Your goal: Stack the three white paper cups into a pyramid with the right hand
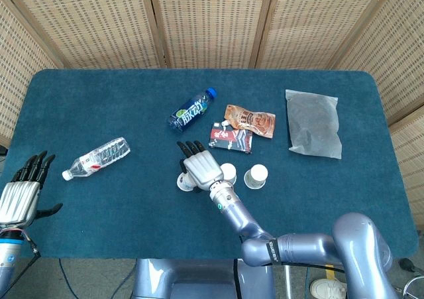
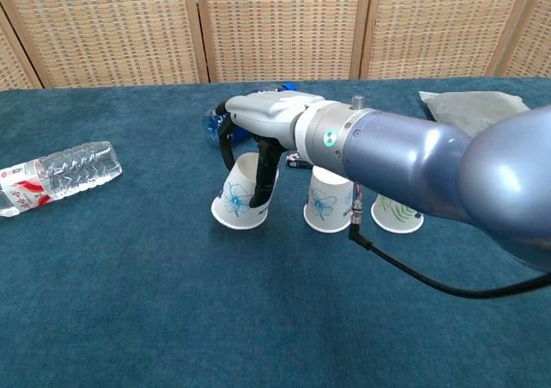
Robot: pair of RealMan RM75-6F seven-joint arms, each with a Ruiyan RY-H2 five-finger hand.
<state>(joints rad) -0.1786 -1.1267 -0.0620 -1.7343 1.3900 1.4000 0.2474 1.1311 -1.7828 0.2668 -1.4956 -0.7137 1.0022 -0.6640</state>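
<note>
Three white paper cups stand upside down in a row near the table's middle. My right hand reaches over the left cup and grips it, thumb on its front and fingers behind. That cup, with a blue flower print, leans tilted to the right. The middle cup and the right cup stand upright and apart from the hand. My left hand hovers at the table's near left corner, fingers spread and holding nothing.
A clear water bottle lies at the left. A blue bottle lies just behind the hand. Two snack packets and a grey bag lie further back and right.
</note>
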